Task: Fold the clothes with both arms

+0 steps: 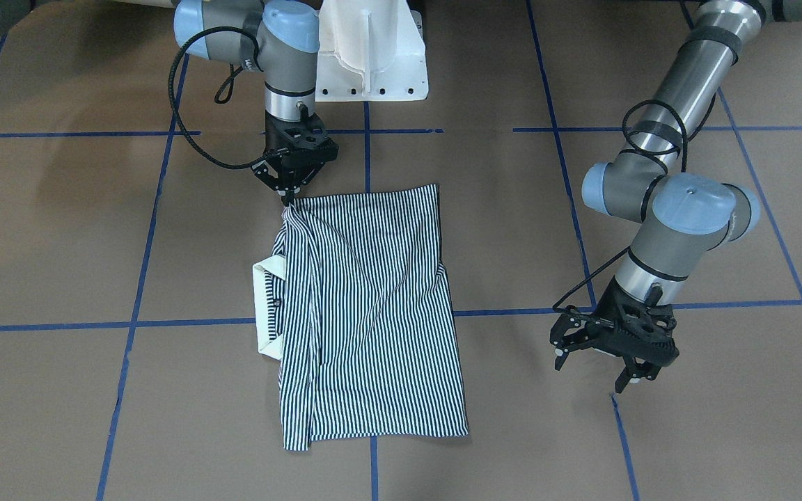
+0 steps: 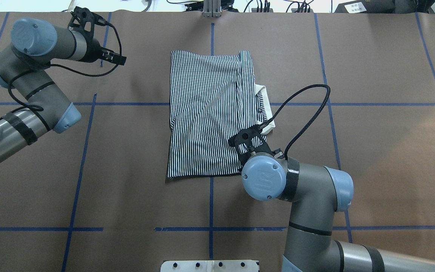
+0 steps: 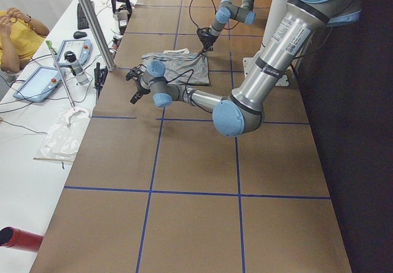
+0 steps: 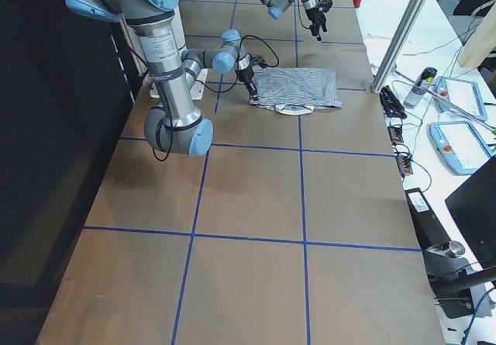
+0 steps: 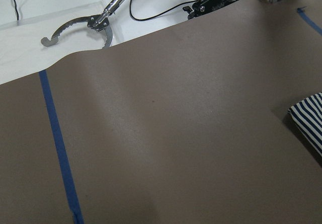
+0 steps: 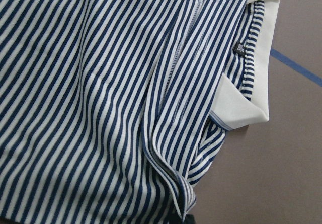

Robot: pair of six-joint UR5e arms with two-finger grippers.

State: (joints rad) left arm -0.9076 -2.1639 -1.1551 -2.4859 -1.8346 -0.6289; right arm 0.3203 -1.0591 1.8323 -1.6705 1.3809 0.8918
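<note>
Polo shirt [image 1: 373, 313] lies folded into a rough rectangle at the centre of the table [image 1: 60, 243], with its cream collar [image 1: 262, 306] protruding from one long side.

Right gripper [image 1: 288, 189]: in the front-facing view its fingers converge to a point on the shirt corner nearest the robot, pinching the fabric. The overhead view conceals this contact, because the blue wrist cap [image 2: 263, 177] covers the fingers and that corner. The right wrist view shows stripes, a placket seam, the cream collar, a dark label and some bare table; no fingertips can be made out there.

Left gripper [image 1: 594, 367]: fingers spread apart, holding nothing, above bare table well apart from the shirt. In the overhead view its finger spacing is unreadable. The left wrist view catches only one striped corner, cut off at its right edge.
</note>
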